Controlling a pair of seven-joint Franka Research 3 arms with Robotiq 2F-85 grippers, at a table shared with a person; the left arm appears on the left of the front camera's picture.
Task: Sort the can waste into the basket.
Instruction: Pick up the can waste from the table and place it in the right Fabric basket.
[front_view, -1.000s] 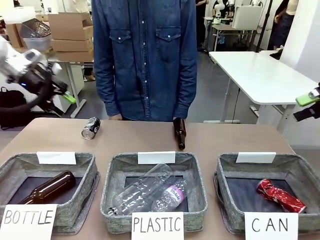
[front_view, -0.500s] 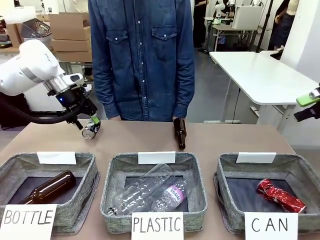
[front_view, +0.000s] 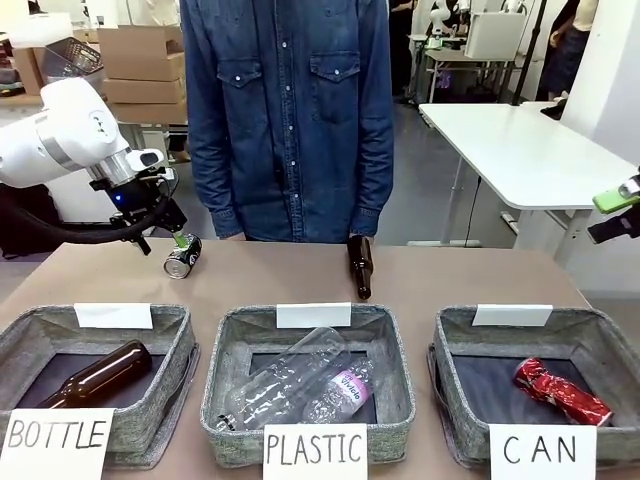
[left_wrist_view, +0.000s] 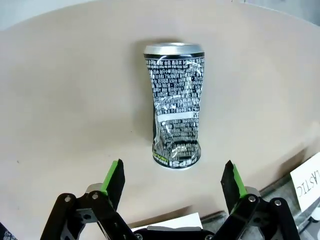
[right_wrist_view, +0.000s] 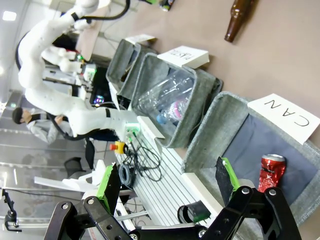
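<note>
Here, the dark can (front_view: 182, 256) lies on its side on the table (front_view: 270, 280), close to the far edge and left of the middle. It is dented at the waist, and one silver end faces the near edge. The left tool (left_wrist_view: 171, 171) hangs just over it with jaws wide apart and nothing between them. In the left wrist view the can sits in line with the gap, and neither green pad (left_wrist_view: 114, 176) touches it.

The red can (front_view: 560, 390) is crumpled and lies on the dark floor of the CAN basket (front_view: 447, 345), which stands at the table's near right corner with its white card (front_view: 541, 452) facing the near edge. The right tool (front_view: 618, 213) is raised off beyond the table's right edge, its jaws also spread and empty.

A brown bottle (front_view: 359, 265) lies on the table near the far edge, about mid-table, neck pointing to the near edge. The PLASTIC basket (front_view: 222, 350) in the middle holds clear bottles. The BOTTLE basket (front_view: 178, 335) at the near left corner holds one brown bottle. A person in a denim shirt (front_view: 290, 110) stands at the far edge.
</note>
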